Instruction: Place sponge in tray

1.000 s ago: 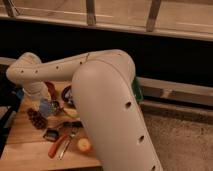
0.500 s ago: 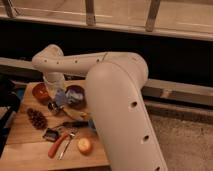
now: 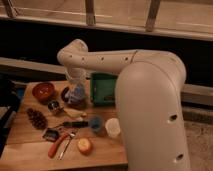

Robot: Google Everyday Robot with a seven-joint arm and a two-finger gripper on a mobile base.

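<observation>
My gripper hangs from the white arm over the dark purple bowl, left of the tray. It is shut on the sponge, a small blue-grey block at its tip, just above the bowl's right side. The tray is bright green and rectangular, and its left rim stands a short way right of the sponge. The arm's big upper link covers the tray's right end.
On the wooden table: a brown bowl, a small can, a pine cone, a dark flat item, a red-handled tool, an orange, a blue cup and a white cup.
The gripper has swung right with the sponge, from over the brown bowl to over the purple bowl, closer to the tray. The things on the table have stayed put.
</observation>
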